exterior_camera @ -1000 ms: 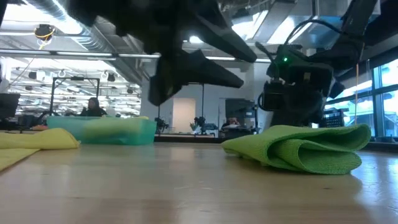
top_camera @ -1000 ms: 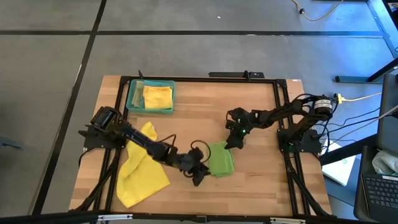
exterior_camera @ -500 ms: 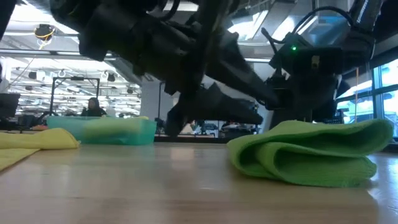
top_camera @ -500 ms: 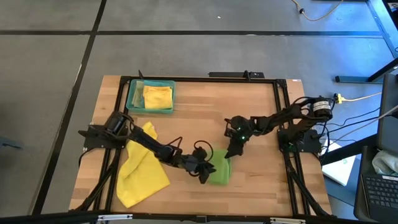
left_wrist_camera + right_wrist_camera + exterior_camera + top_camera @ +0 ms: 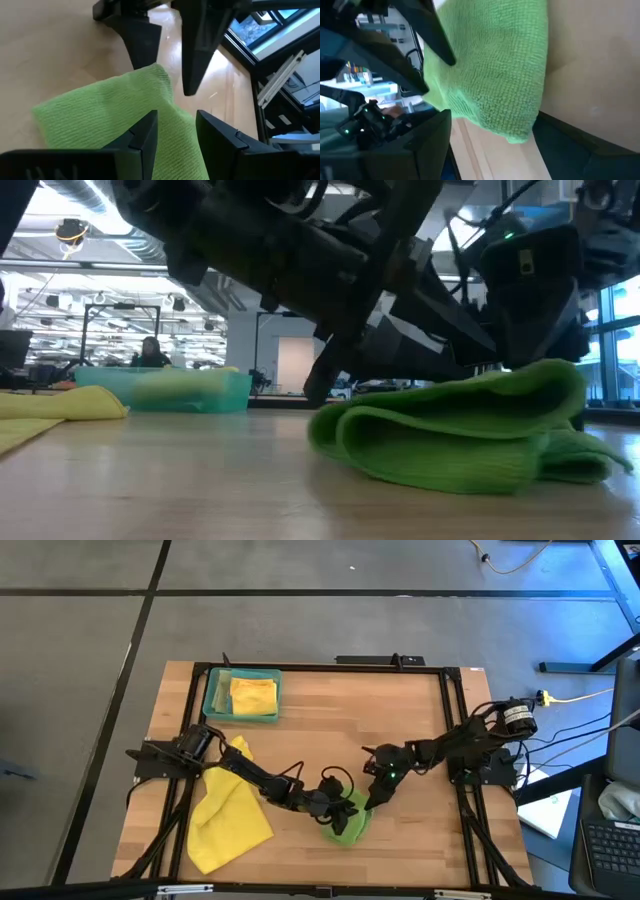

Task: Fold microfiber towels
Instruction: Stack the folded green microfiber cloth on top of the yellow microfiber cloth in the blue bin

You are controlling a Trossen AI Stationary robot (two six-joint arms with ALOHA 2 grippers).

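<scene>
Low in the middle of the high view, both arms meet over the folded bright green towel [image 5: 347,822] on the wooden table [image 5: 330,715]. The left gripper [image 5: 338,812] hovers just above it with fingers part open, not pinching it. The right gripper [image 5: 376,795] stands spread wide at the towel's right edge, holding nothing. A yellow towel [image 5: 228,810] sprawls at lower left; another [image 5: 253,695] lies in the teal tray [image 5: 213,700] at upper left.

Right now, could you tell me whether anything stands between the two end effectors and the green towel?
Nothing visible does. The left end effector and the right end effector both sit directly at the folded green towel, one on either side.
</scene>
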